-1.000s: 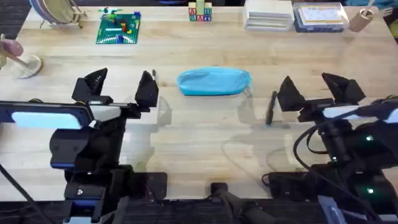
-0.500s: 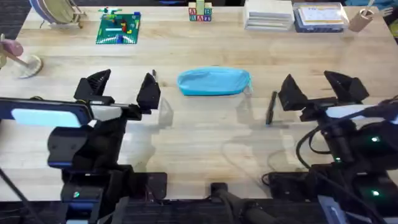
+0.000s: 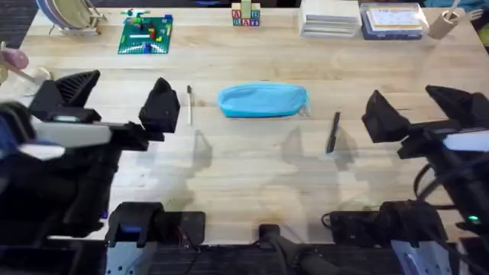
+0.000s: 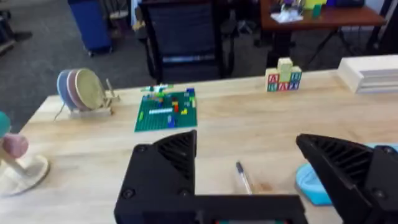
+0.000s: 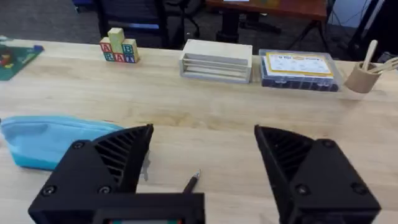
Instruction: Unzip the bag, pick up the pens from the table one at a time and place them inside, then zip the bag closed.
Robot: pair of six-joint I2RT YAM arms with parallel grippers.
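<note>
A pale wooden table (image 3: pixel 252 164) with visible plank grain. At far left, the left gripper (image 3: pixel 118 99) hovers, black fingers spread wide apart, holding nothing. Just right of it lies one thin light pen (image 3: pixel 189 103). In the middle rests the bag (image 3: pixel 263 100), a soft light-blue oval fabric pouch, flat and closed. Right of it lies a second, dark pen (image 3: pixel 333 133), then the right gripper (image 3: pixel 422 111), fingers also spread, empty.
</note>
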